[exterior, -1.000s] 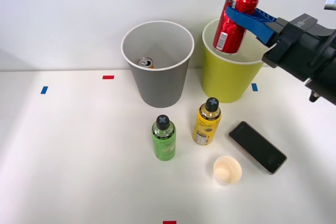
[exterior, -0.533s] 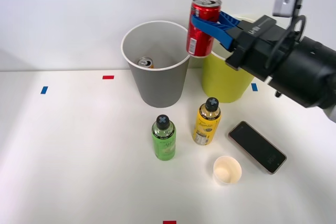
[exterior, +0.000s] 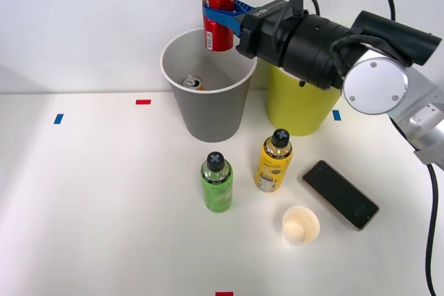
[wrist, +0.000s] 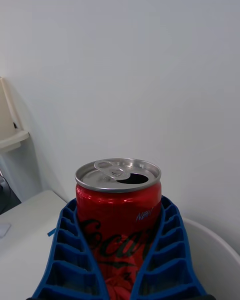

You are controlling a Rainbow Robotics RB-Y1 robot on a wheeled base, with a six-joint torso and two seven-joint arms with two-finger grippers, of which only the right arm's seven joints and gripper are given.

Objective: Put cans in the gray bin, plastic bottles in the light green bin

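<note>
My right gripper (exterior: 216,14) is shut on the shiny red can (exterior: 218,20), holding it upright above the back rim of the gray bin (exterior: 208,105). An orange-sided can (exterior: 192,82) lies at the bottom of that bin. The light green bin (exterior: 298,105) stands right of it, partly behind my arm. On the table in front stand the green bottle (exterior: 216,182) and the yellow bottle (exterior: 273,161), both black-capped. In the right wrist view the blue ribbed fingers (wrist: 70,252) clasp both sides of the red can (wrist: 119,215), its tab open.
A black phone (exterior: 340,193) lies flat right of the yellow bottle. A white paper cup (exterior: 300,225) stands near the front. Small red and blue tape marks dot the white table (exterior: 90,192). A pale wall rises right behind the bins.
My right arm has swung left with the red can, from over the light green bin to above the gray bin. Everything on the table stayed in place.
</note>
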